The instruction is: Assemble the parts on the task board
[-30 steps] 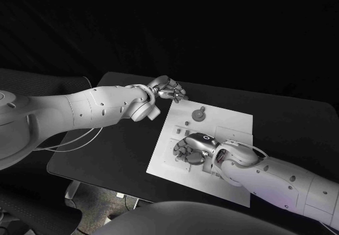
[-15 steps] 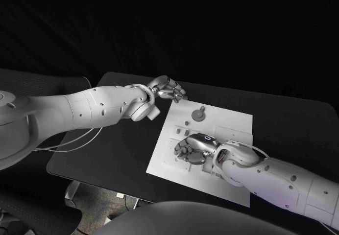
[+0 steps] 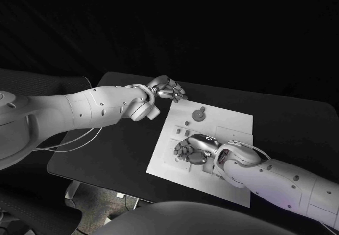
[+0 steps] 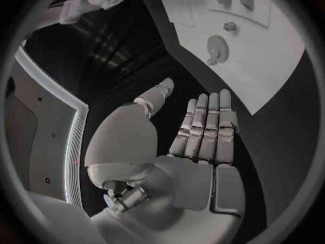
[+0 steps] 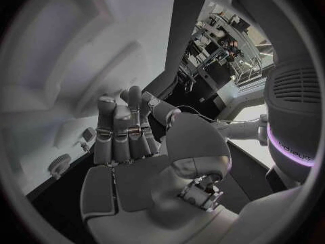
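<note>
The white task board (image 3: 225, 128) lies in the middle of the black table. A round part (image 3: 199, 115) with a small stub sits on its far half, and small parts (image 3: 185, 132) stand nearer the middle. My right hand (image 3: 192, 149) is low over the board's near-left area, fingers curled down toward it; what lies beneath them is hidden. In the right wrist view its fingers (image 5: 125, 130) lie side by side above the board, the thumb close to their tips. My left hand (image 3: 168, 89) hovers off the board's far-left corner. The left wrist view shows its palm (image 4: 196, 146) empty, fingers straight.
Black table (image 3: 113, 147) stretches wide to the left of the board, where my left forearm (image 3: 92, 107) hangs above it. The left wrist view shows the round part (image 4: 218, 47) and small pieces (image 4: 235, 0) on the board, well ahead of the fingers.
My right hand has hardly moved over the board, with its fingers still curled down. The left hand has stayed in place.
</note>
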